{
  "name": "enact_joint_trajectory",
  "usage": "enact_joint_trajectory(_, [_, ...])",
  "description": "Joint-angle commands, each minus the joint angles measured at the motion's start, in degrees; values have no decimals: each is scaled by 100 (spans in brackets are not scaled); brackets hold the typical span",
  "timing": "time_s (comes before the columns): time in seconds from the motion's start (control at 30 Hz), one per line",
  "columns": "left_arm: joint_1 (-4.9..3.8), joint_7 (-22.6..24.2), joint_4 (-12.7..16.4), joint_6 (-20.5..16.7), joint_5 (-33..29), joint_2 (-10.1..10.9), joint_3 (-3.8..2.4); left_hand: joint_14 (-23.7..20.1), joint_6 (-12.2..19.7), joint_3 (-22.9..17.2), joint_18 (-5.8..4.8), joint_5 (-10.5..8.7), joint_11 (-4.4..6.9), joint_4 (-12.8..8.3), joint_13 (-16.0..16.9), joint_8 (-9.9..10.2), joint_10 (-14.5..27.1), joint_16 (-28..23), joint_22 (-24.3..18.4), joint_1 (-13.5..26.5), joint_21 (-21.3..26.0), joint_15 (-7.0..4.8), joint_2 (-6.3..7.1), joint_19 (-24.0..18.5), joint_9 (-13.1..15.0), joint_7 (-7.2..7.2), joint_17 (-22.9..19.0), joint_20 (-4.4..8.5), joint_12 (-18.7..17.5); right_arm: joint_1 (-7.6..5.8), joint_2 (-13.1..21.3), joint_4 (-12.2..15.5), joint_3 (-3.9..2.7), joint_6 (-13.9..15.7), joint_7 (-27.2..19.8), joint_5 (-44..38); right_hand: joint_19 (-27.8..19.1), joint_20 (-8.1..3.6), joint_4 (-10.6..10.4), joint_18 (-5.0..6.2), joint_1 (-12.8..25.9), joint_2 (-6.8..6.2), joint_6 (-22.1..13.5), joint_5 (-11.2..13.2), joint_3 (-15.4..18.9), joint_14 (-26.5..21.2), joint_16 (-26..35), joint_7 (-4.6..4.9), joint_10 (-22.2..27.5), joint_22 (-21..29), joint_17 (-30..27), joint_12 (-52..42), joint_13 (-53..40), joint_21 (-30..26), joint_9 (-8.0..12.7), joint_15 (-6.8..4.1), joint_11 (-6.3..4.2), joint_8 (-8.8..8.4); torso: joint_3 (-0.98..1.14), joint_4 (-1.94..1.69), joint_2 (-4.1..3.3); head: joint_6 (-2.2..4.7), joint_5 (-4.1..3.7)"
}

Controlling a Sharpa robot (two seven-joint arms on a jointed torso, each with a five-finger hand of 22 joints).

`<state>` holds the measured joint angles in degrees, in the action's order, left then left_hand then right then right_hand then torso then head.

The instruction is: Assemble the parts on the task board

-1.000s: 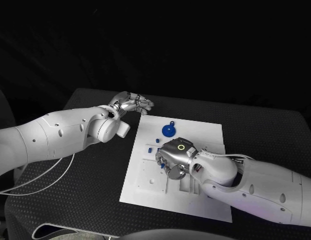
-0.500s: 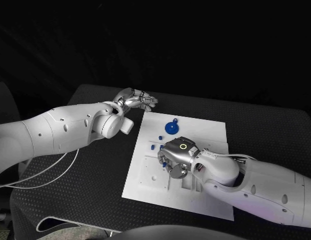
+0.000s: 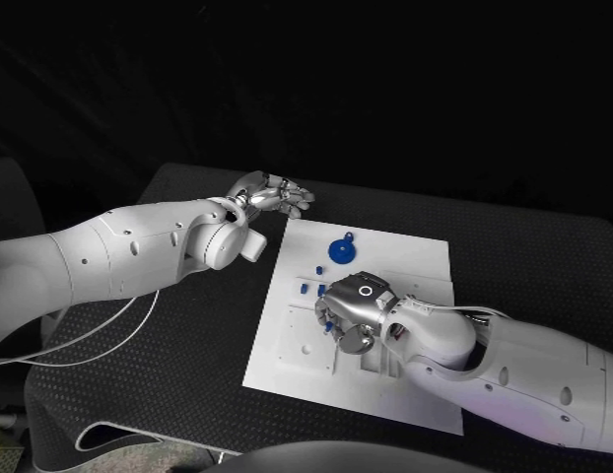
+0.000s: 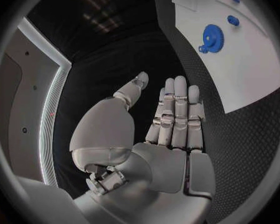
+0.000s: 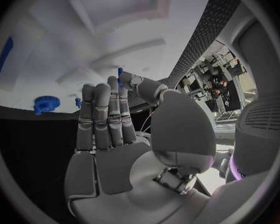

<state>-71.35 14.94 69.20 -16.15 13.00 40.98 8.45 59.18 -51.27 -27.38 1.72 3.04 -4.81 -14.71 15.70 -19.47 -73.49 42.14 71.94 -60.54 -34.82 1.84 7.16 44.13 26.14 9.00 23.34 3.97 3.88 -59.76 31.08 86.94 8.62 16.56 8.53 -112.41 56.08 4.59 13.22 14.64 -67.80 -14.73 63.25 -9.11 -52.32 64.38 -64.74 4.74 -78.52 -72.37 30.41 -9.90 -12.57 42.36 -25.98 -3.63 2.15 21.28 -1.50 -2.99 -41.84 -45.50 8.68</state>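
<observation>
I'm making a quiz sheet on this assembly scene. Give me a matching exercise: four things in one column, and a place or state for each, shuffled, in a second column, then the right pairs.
Things:
1. left robot hand
2. right robot hand
3. blue gear
4. task board

Places or states:
A. lies on the far part of the board
B. over the middle of the board, a small blue part at its fingertips
C. holds nothing, beyond the board's far left corner
D. white plate lying flat on the black table

Pairs: 1-C, 2-B, 3-A, 4-D
</observation>
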Motion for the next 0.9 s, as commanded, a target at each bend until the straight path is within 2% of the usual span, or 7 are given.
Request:
enact_joint_trajectory(0.03, [-4, 28, 0, 37, -40, -17, -5, 29, 33, -9, 0, 32, -8, 26, 0, 11, 38, -37, 8, 14, 31, -5, -52, 12, -3, -11, 8, -10, 12, 5, -3, 12, 3, -81, -66, 5, 44, 8, 7, 36, 30, 13, 25, -22, 23, 8, 27, 2, -44, -2, 8, 37, -9, -28, -6, -32, -14, 22, 0, -4, -2, -6, 26])
enact_joint_trajectory(0.27, [-4, 22, -14, 33, -41, -16, -5, 29, 36, -10, 1, 32, -9, 27, 0, 11, 39, -42, 9, 13, 34, -5, -50, 13, -3, -11, 11, -9, 11, 5, -3, 23, 8, -105, -79, 25, 46, 8, 10, 36, 34, 17, 24, -28, 26, 9, 29, 2, -45, -3, 11, 39, -10, -28, -7, -32, -14, 21, 2, 1, -1, -16, 74])
enact_joint_trajectory(0.43, [-4, 21, -6, 37, -41, -16, -5, 28, 38, -11, 1, 32, -9, 27, 0, 12, 41, -45, 10, 12, 36, -5, -49, 14, -3, -10, 14, -9, 10, 5, -1, 0, 18, -115, -75, 28, 46, 8, 11, 36, 38, 19, 24, -29, 29, 9, 31, 2, -45, -3, 12, 41, -11, -29, -8, -32, -13, 21, -4, -1, 2, -17, 80])
enact_joint_trajectory(0.9, [-4, 8, -3, 40, -42, -15, -5, 30, 45, -13, 2, 33, -10, 32, 0, 13, 43, -56, 13, 12, 42, -4, -50, 17, -4, -8, 25, -10, 10, 9, -30, -9, 25, -122, -83, 51, 46, 6, 20, 36, 41, 27, 21, -25, 33, 10, 37, 3, -46, -3, 16, 46, -12, -32, -10, -32, -14, 19, -6, -1, 0, -32, 113])
